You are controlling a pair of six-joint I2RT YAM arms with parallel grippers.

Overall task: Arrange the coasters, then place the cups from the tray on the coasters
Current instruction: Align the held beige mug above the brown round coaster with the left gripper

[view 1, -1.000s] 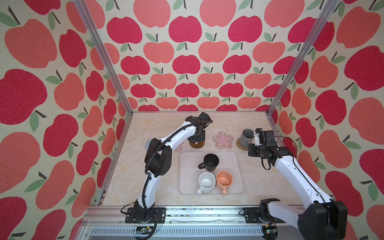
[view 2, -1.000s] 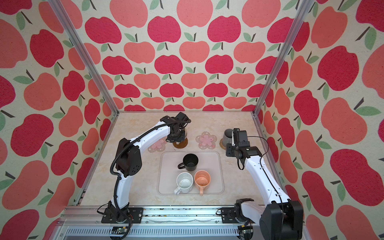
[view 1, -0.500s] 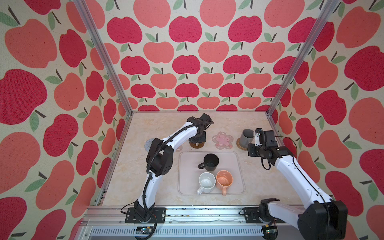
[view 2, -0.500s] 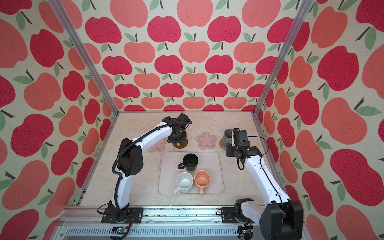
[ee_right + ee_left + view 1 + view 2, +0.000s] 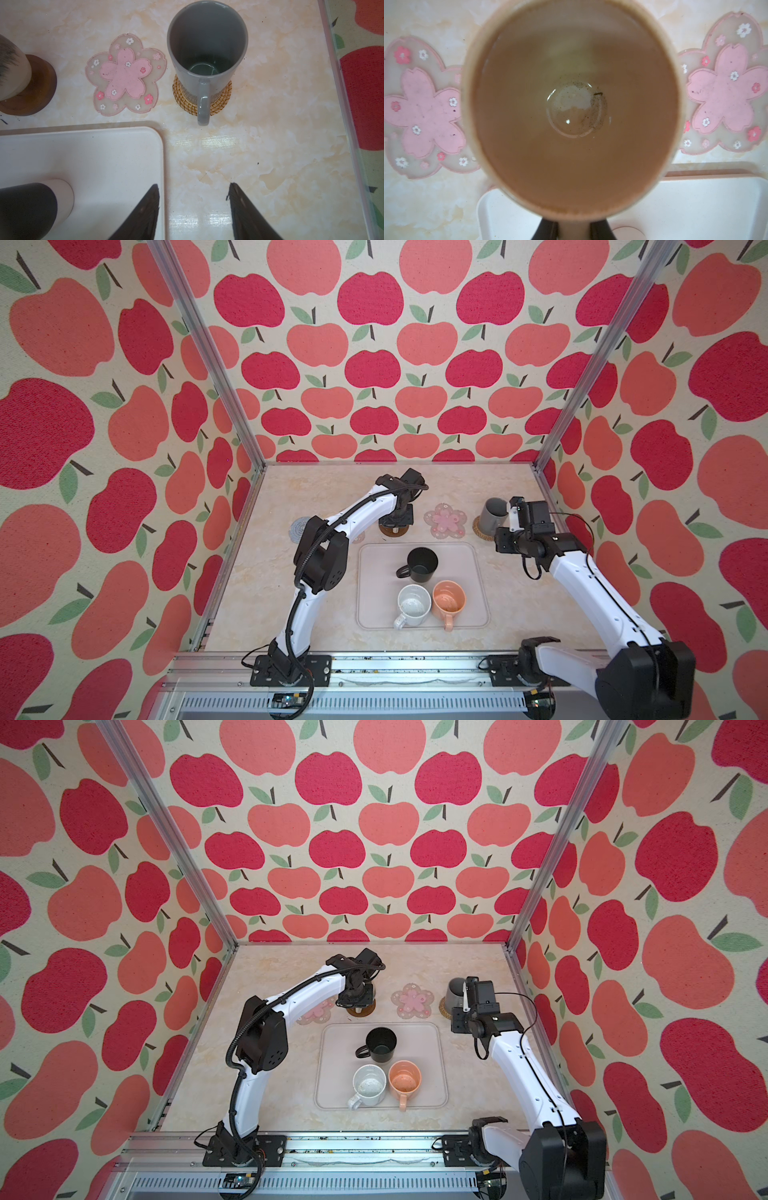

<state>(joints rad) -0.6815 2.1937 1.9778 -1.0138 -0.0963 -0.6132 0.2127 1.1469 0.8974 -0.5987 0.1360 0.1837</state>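
Note:
A cream cup [image 5: 571,104] sits on the dark brown coaster [image 5: 39,93], and my left gripper [image 5: 574,225] is shut on its handle; in a top view this gripper [image 5: 397,517] hides the cup. Pink flower coasters [image 5: 425,112] [image 5: 724,91] lie on either side of it. The grey cup [image 5: 492,516] stands on the rattan coaster [image 5: 220,104]. My right gripper [image 5: 193,187] hangs open and empty a little in front of it, near the tray's corner. The tray [image 5: 478,614] holds the black [image 5: 422,565], white [image 5: 412,605] and peach cups [image 5: 449,601].
A grey crocheted coaster [image 5: 300,527] lies bare at the left end of the row, beside my left arm's elbow. The right wall's metal rail [image 5: 340,104] runs close to the grey cup. Bare marble tabletop lies behind the coasters and on both sides of the tray.
My left arm's elbow has shifted slightly, uncovering more of the grey crocheted coaster; its gripper stays over the brown coaster. The right arm has not moved.

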